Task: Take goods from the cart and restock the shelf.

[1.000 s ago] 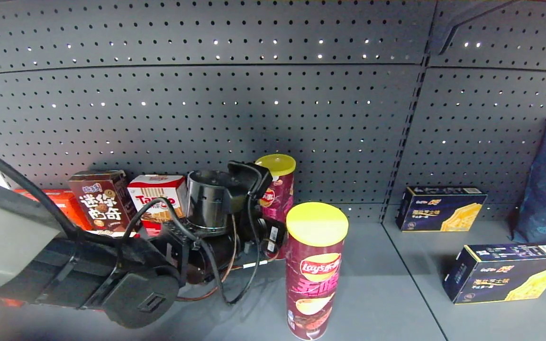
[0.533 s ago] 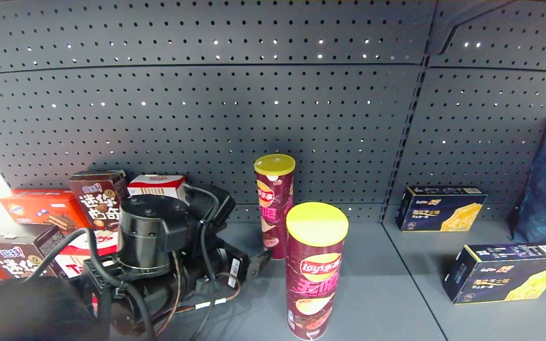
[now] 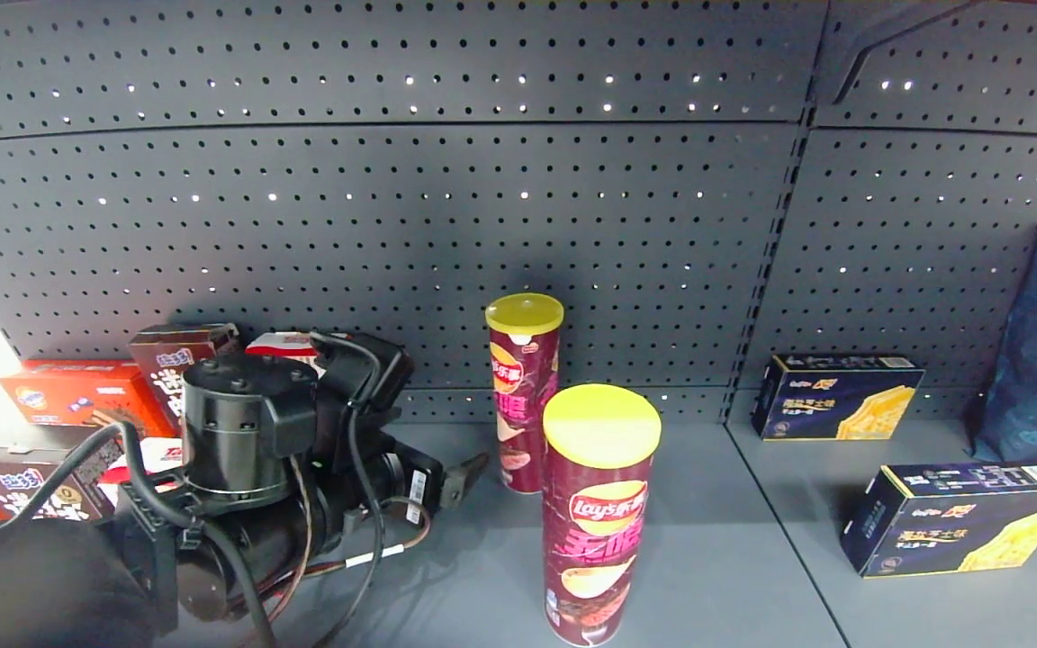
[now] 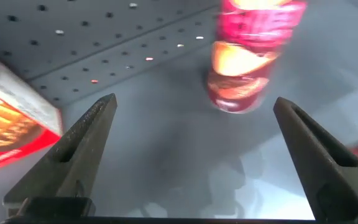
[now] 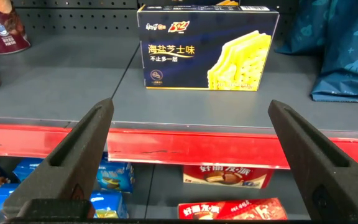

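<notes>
Head cam: up high, tilted forward-down over the shelf [image 3: 707,558], mid-range | left wrist cam: low inside, close, facing rear can [image 4: 247,62], shared with head | right wrist cam: outside shelf front, facing navy box [image 5: 207,46], shared with head

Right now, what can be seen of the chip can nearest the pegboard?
The rear can is a tall maroon tube, cardboard by its look, with a closed yellow plastic lid, printed with a logo and chips. It stands upright on the grey shelf, close to the pegboard. The front can covers its lower right edge; whether they touch is unclear. The open left claw faces it from the left, apart from it.
</notes>
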Robot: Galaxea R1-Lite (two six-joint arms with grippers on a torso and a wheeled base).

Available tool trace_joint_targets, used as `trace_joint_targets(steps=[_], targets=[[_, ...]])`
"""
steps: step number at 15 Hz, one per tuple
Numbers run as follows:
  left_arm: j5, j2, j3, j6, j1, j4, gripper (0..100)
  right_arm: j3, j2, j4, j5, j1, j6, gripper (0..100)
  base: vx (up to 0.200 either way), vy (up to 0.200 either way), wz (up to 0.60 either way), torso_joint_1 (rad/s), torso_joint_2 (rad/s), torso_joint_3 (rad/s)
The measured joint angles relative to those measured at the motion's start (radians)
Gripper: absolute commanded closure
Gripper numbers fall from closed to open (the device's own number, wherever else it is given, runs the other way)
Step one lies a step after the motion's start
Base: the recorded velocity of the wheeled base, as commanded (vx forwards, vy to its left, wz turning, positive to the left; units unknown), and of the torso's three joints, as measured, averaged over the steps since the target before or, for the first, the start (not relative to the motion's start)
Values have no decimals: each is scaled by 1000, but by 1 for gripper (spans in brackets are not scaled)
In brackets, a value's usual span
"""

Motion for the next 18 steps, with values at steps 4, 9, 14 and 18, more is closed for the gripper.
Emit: trace_joint_targets(steps=[4, 9, 14, 18], targets=[[14, 68, -62, 14, 18, 0, 0, 0, 0, 0, 0, -1, 0, 0, 0, 0, 0, 0, 0, 0], [17, 124, -99, 40, 29, -3, 0, 0, 0, 0, 0, 0, 0, 0, 0, 0, 0, 0, 0, 0], [27, 161, -128, 41, 45, -5, 0, 0, 0, 0, 0, -1, 0, 0, 0, 0, 0, 0, 0, 0], [34, 186, -156, 41, 69, -5, 0, 0, 0, 0, 0, -1, 0, 0, 0, 0, 0, 0, 0, 0]])
